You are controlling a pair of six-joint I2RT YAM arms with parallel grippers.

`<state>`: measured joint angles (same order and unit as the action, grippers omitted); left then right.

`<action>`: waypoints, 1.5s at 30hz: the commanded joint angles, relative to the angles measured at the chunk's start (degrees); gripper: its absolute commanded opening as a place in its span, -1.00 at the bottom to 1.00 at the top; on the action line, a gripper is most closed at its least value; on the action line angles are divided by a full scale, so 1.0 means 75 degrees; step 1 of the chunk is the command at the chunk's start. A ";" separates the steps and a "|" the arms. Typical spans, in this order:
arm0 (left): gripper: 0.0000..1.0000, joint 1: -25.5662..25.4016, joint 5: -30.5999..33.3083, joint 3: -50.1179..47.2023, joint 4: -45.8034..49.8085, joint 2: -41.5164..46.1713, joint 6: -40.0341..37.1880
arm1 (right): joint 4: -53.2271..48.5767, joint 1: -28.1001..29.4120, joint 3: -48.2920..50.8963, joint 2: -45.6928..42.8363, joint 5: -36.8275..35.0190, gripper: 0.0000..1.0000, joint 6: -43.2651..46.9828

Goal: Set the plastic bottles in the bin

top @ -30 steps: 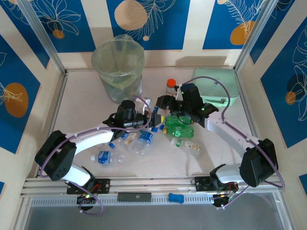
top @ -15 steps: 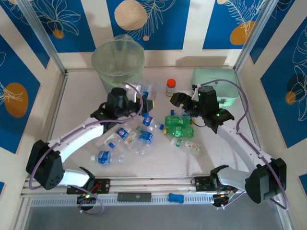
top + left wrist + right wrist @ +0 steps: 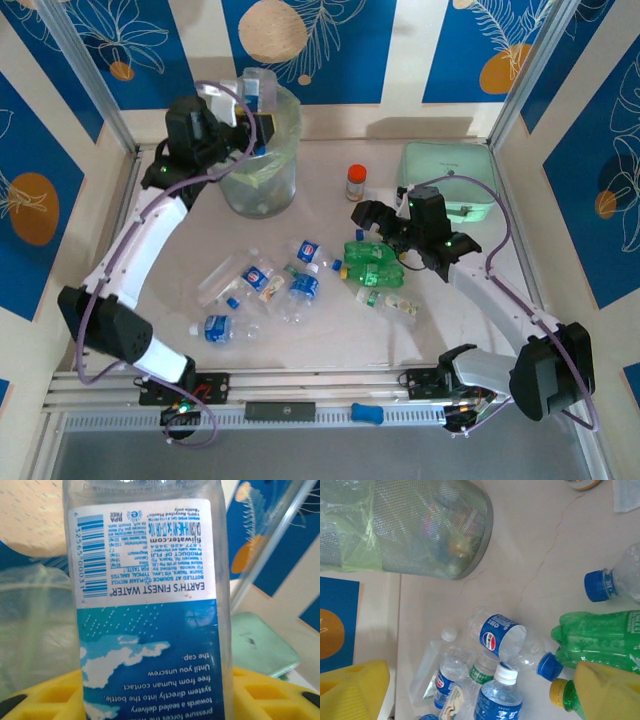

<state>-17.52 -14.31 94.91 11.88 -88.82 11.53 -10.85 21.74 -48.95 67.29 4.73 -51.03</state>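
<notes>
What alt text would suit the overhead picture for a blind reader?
The left gripper holds a clear blue-labelled bottle over the bin. The right gripper, open, hangs near green bottles among clear ones scattered on the table.

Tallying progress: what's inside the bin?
Inside the bin, a green liner and some blurred shapes show through the wall; the wall and liner hide what and how many.

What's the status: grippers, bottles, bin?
Left gripper shut on a clear blue-label bottle, above the bin mouth. Right gripper open, over the green bottles. Loose bottles on the table; nothing blocking the drop.
</notes>
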 commanded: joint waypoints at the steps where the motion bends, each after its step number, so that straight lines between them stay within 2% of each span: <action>1: -0.21 0.0329 0.0021 0.1125 0.1237 -0.0802 -0.0754 | 0.0162 0.0075 -0.0001 0.0017 0.0330 0.98 0.0075; 8: -0.20 0.0670 0.0083 0.3412 0.2972 -0.2578 -0.1318 | 0.0076 0.0113 0.0046 -0.0017 0.0343 0.98 0.0083; 13: -0.14 0.0678 0.0317 0.4489 0.4128 -0.3508 -0.1726 | 0.0014 0.0146 0.0103 -0.0100 0.0296 0.98 0.0089; 19: -0.04 0.0673 0.0571 0.4470 0.4473 -0.3745 -0.1877 | 0.0005 0.0146 0.0175 -0.0112 0.0238 0.98 0.0059; 23: 0.33 0.0678 0.0635 0.4425 0.4486 -0.3678 -0.1842 | 0.0017 0.0155 0.0185 -0.0106 0.0242 0.98 0.0045; 25: 0.43 0.0683 0.0653 0.4413 0.4443 -0.3592 -0.1798 | 0.0029 0.0149 0.0198 -0.0112 0.0236 0.98 0.0044; 28: 0.55 0.0674 0.0589 0.4415 0.4332 -0.3375 -0.1681 | 0.0041 0.0149 0.0221 -0.0100 0.0249 0.98 0.0052; 32: 0.60 0.0673 0.0306 0.4310 0.4162 -0.2945 -0.1448 | 0.0104 0.0160 0.0256 -0.0067 0.0267 0.98 0.0008; 35: 0.62 0.0670 -0.0125 0.3807 0.3848 -0.2363 -0.1090 | 0.0220 0.0183 0.0292 -0.0013 0.0262 0.98 -0.0027; 40: 0.70 0.0626 -0.0887 0.1128 0.1980 -0.0595 -0.0153 | 0.0537 0.0277 0.0315 0.0208 0.0330 0.98 -0.0076; 45: 0.75 0.0624 -0.0526 -0.1642 0.0752 0.1316 0.0512 | 0.0732 0.0394 0.0302 0.0462 0.0354 0.98 -0.0074</action>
<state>-12.86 -17.91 90.65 24.88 -84.07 10.74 -7.29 24.10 -47.20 69.82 6.26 -51.27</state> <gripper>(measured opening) 0.870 0.990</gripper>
